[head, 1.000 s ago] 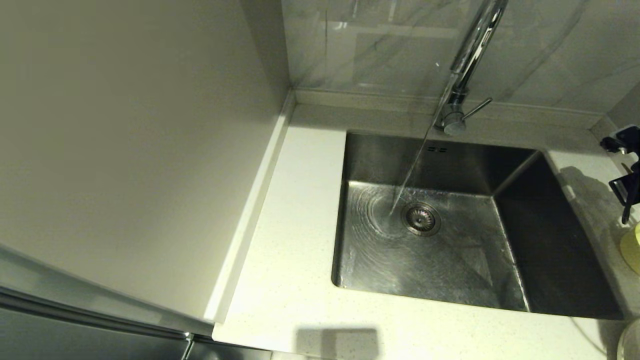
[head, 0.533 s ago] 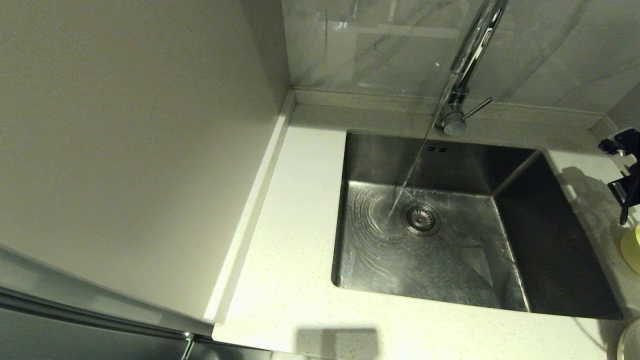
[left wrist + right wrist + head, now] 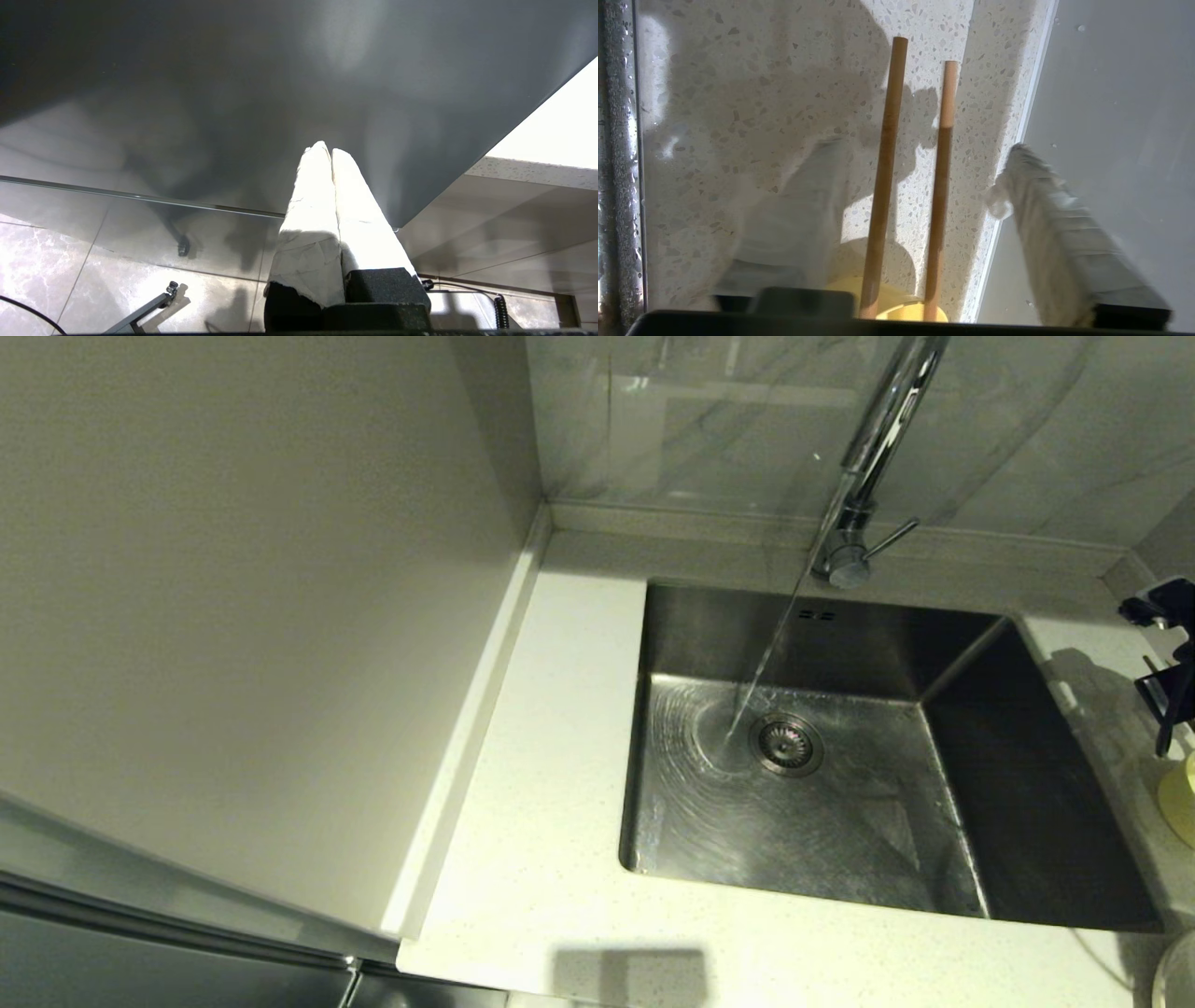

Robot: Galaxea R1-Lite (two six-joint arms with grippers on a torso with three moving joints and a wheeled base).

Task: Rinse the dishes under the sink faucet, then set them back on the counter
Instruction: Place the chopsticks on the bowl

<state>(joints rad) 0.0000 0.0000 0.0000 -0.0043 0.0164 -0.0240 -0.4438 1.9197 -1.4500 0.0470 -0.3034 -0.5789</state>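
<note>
1. Head view: right pincer (image 3: 1178, 695) at the far right edge, over the white speckled bench (image 3: 551, 775) beside the sink (image 3: 962, 653).
2. Right wrist view: right pincer (image 3: 920, 172) spread wide, one wrapped finger on each side of two wooden chopsticks (image 3: 941, 186), touching neither.
3. Chopsticks lying side by side and apart, near ends propped on the pale yellow-green bowl (image 3: 896, 303), far ends resting out on the bench (image 3: 738, 93).
4. Bowl (image 3: 1181, 798) only partly seen at the right edge in the head view, on the bench just right of the sink.
5. Pale rounded rim (image 3: 1178, 975) at the lower right corner; cannot tell whether plate or not.
6. Chrome faucet (image 3: 873, 457) running, a thin stream of water (image 3: 761, 672) falling slantwise into the steel basin, landing just beside the round drain strainer (image 3: 786, 744), ripples spreading across the basin floor.
7. Left wrist view: left pincer (image 3: 331, 154) pressed together, gripping nothing, hanging low beside a dark cabinet panel (image 3: 233, 93) above the tiled floor (image 3: 70, 261).
</note>
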